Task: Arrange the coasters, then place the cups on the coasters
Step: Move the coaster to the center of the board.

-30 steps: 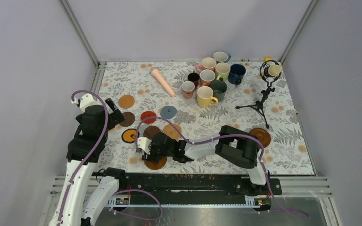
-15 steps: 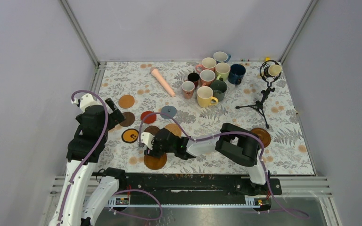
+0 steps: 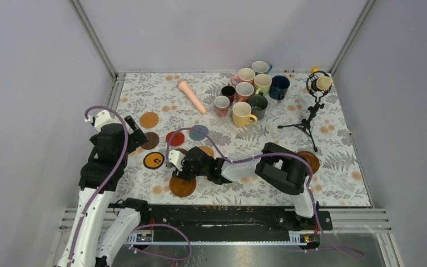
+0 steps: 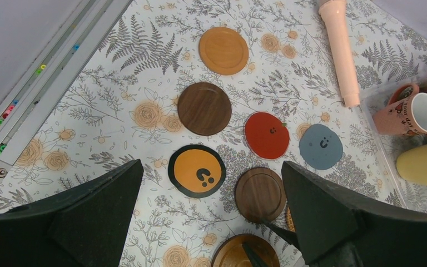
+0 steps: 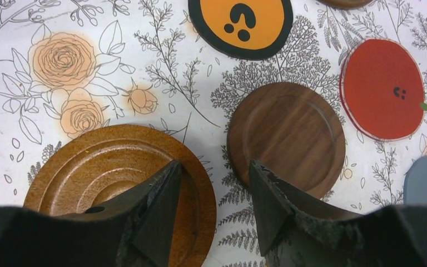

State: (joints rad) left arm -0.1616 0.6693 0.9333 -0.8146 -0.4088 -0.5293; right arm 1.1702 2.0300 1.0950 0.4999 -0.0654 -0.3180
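Several coasters lie at the near left: orange wood (image 3: 149, 119), dark brown (image 3: 150, 140), red (image 3: 174, 138), grey-blue (image 3: 198, 132), black-rimmed yellow (image 3: 153, 160) and tan woven (image 3: 204, 151). My right gripper (image 5: 214, 167) is open and low over the mat, with nothing between its fingers. One finger hangs over a ringed brown coaster (image 5: 89, 172), the other over a dark walnut coaster (image 5: 289, 130). My left gripper (image 4: 208, 178) hovers wide open near the dark brown coaster, holding nothing. The cups (image 3: 250, 92) stand clustered at the back.
A long pink stick (image 3: 192, 96) lies at the back left of the floral mat. A black tripod microphone (image 3: 313, 103) stands at the back right. Another brown coaster (image 3: 309, 161) lies at the near right, beside the right arm's elbow.
My right gripper has moved slightly away from the near edge, showing more of the ringed brown coaster, and its jaws have narrowed a little. The left arm has not moved.
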